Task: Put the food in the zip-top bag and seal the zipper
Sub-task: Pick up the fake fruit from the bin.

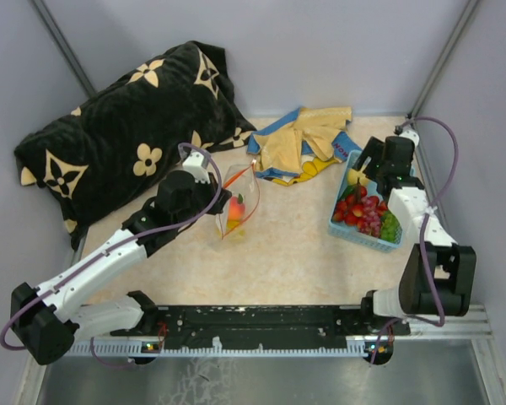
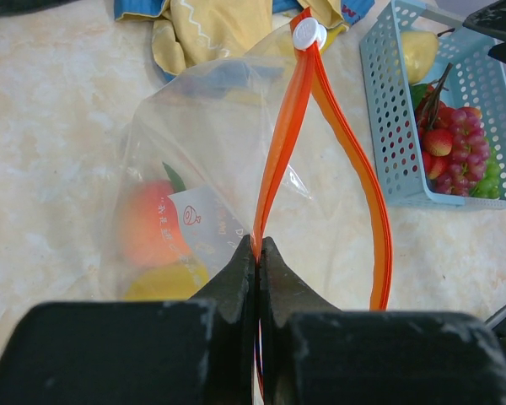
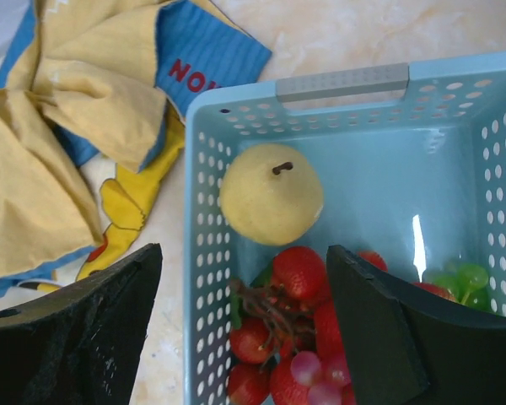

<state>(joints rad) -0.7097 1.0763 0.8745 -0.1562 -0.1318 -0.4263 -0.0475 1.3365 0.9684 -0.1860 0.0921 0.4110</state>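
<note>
The clear zip-top bag stands on the table with its mouth open. An orange fruit and a yellow one lie inside it. My left gripper is shut on one side of the red-orange zipper, whose white tip is at the far end. The rest of the food is in the light-blue basket: a yellow fruit, red berries, purple and green grapes. My right gripper is open above the basket, near the yellow fruit.
A yellow-and-blue cloth lies crumpled behind the bag and left of the basket. A large black flowered pillow fills the back left. The basket sits near the right wall.
</note>
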